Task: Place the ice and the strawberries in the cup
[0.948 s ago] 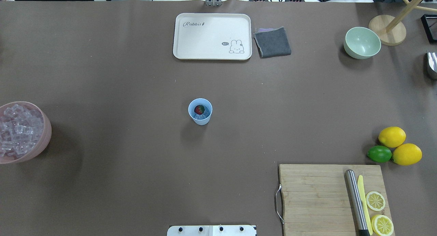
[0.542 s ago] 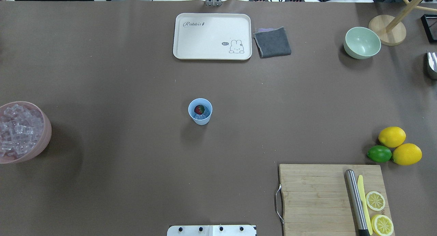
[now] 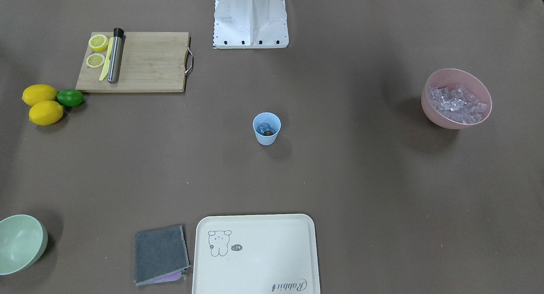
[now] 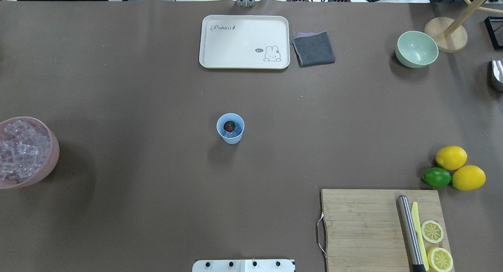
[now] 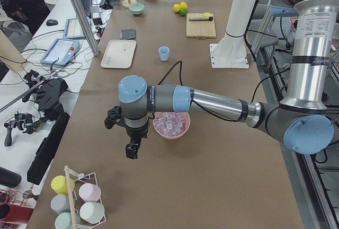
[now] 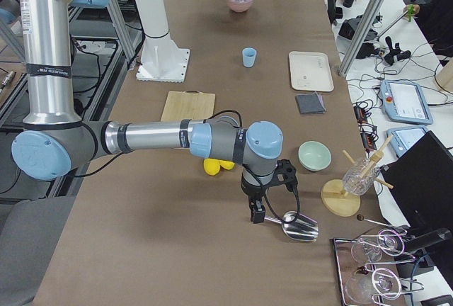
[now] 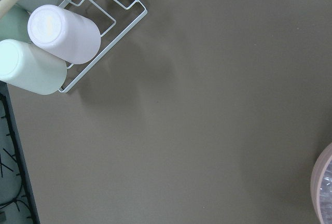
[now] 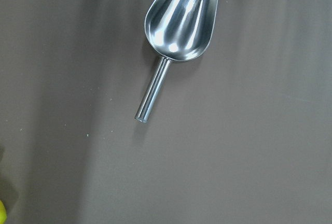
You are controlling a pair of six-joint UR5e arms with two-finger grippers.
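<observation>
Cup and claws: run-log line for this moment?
cup: strawberry and ice inside | left claw: near pink bowl, state unclear | right claw: near metal scoop, state unclear

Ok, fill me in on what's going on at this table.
Nothing is being handled right now. The pale blue cup in the middle of the table holds the strawberry and a few ice cubes. The left pincer hangs near the pink bowl of ice at one end. The right pincer hangs near a metal scoop lying at the other end. Neither visibly holds anything; open or shut cannot be told.
</observation>
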